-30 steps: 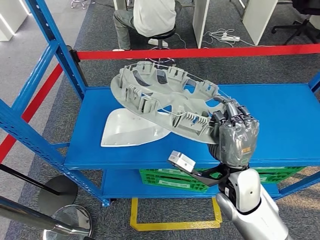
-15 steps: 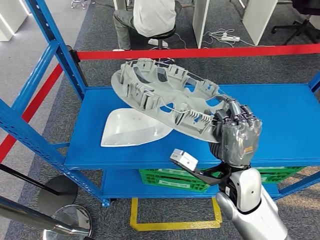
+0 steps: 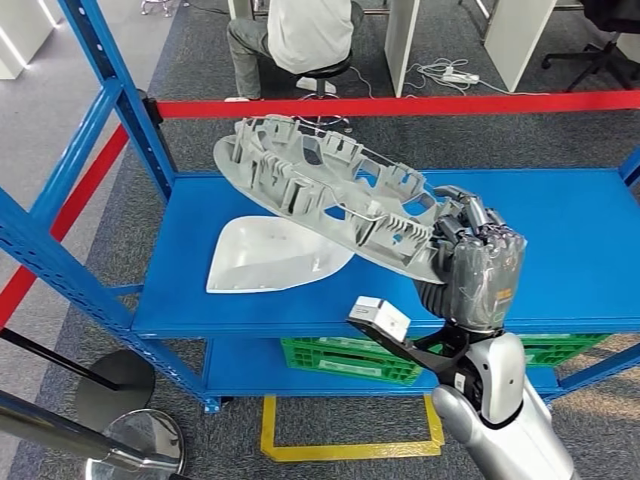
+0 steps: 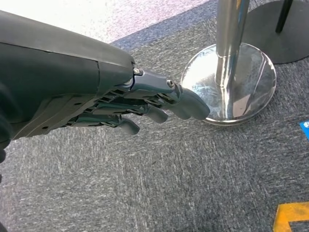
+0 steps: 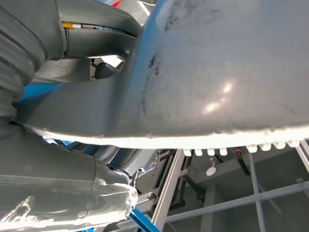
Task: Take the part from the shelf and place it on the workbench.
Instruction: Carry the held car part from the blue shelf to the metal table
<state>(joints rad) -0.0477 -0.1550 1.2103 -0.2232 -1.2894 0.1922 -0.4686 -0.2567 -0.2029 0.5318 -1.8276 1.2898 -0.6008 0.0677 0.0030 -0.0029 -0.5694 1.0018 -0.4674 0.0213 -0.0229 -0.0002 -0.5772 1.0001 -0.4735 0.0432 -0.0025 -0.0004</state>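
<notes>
A large grey ribbed plastic part point(image 3: 324, 195) hangs tilted above the blue shelf point(image 3: 573, 240), its far end highest. My right hand point(image 3: 475, 265) grips its near right edge, fingers curled over the rim. The right wrist view sees the part's smooth underside point(image 5: 218, 72) from close up, with my thumb point(image 5: 69, 193) beneath it. Under the raised part a white curved part point(image 3: 272, 255) lies flat on the shelf. My left hand point(image 4: 109, 104) hangs over grey carpet, fingers stretched out and holding nothing.
Blue uprights point(image 3: 121, 95) frame the shelf's left side. A green crate point(image 3: 347, 360) sits on the lower level. Red barrier tape point(image 3: 392, 104) runs behind the shelf, where a person point(image 3: 302, 40) sits on a stool. A chrome and a black stanchion base point(image 4: 229, 82) stand on the floor at left.
My right hand has lifted the grey part a little higher and tilted it more edge-on, its far end rising. The white part stays on the shelf.
</notes>
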